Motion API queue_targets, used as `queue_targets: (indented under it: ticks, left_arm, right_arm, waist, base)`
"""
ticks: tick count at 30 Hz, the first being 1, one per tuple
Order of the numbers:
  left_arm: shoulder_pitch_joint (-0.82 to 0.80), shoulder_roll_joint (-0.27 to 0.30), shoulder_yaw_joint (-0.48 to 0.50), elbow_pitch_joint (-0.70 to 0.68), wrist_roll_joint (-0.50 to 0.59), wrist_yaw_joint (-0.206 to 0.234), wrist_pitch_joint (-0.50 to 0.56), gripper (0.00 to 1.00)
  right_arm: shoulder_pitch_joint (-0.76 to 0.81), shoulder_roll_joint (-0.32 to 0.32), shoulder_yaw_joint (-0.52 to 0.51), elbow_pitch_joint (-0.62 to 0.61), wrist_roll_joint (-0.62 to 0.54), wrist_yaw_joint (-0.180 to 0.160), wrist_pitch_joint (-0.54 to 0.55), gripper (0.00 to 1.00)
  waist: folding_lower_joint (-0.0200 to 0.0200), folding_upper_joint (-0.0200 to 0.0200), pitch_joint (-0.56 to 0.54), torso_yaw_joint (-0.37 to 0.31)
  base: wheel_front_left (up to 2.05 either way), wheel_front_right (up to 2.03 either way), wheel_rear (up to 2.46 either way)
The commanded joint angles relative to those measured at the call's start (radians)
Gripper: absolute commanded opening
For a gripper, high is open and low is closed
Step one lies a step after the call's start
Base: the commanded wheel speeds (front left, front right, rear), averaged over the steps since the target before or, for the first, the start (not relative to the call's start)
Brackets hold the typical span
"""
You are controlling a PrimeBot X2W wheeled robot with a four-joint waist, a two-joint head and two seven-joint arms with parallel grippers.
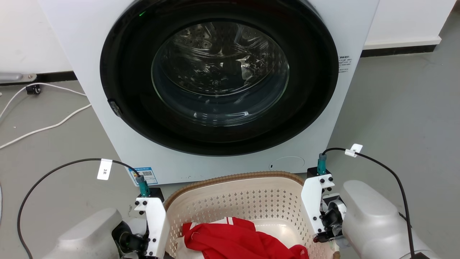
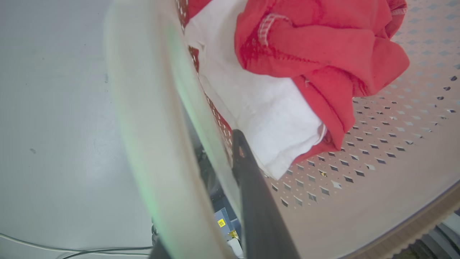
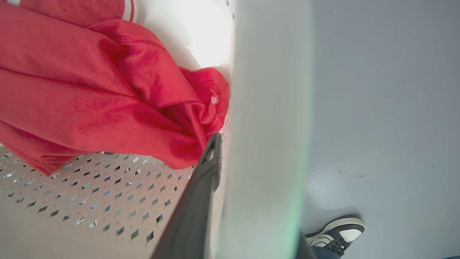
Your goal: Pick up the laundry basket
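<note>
Grey floor [image 1: 395, 126] — basket [image 1: 233, 194] broadside to washer [image 1: 72, 36]

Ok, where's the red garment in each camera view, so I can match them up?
Head view: the red garment lies bottom centre, inside the laundry basket.
Left wrist view: the garment is top right, over white cloth.
Right wrist view: the garment is upper left.
Shared landmark: the basket's perforated cream plastic beside it.
</note>
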Motion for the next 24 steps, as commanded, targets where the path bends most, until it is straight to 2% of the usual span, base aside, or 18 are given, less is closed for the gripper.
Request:
queue_targets:
  ticks: [1, 24]
  left_arm:
    - [-0.011, 0.022, -0.008, 0.011, 0.015, -0.010, 0.013, 0.00]
    - [-0.019, 0.013, -0.011, 0.020, 0.012, -0.010, 0.021, 0.00]
  right_arm:
    - [-0.002, -0.028, 0.011, 0.002, -0.007, 0.005, 0.003, 0.00]
    - [-0.008, -0.028, 0.027, 0.016, 0.012, 0.005, 0.000, 0.00]
  waist:
    - [0.0000, -0.0001, 0.000, 0.000]
    - [0.0000, -0.0001, -0.004, 0.002]
  base:
    - [0.00, 0.00, 0.00]
    - [0.00, 0.00, 0.00]
